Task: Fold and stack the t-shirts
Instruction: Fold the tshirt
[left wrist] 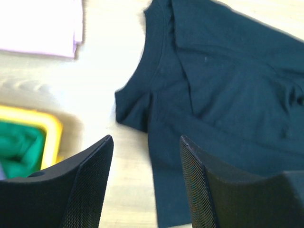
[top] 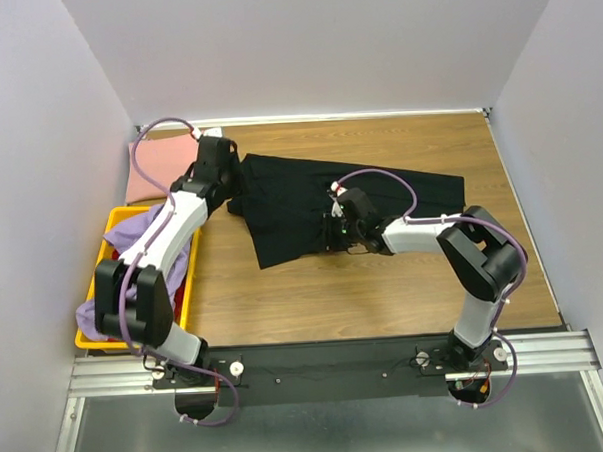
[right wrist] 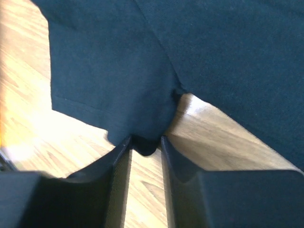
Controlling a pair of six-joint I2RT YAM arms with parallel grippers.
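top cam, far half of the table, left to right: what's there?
pink t-shirt → left gripper → black t-shirt

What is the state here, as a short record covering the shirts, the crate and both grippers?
black shirt: spread mid-table, creased, not yet folded
pink shirt: folded, far left corner
purple shirt: heaped in the crate, hanging over its rim
crate: yellow, at the table's left edge; a green item lies inside too
left gripper: open, empty, above the black shirt's edge by a sleeve
right gripper: fingers narrow around a bit of the black shirt's near edge; a firm pinch cannot be told
stack: not yet begun
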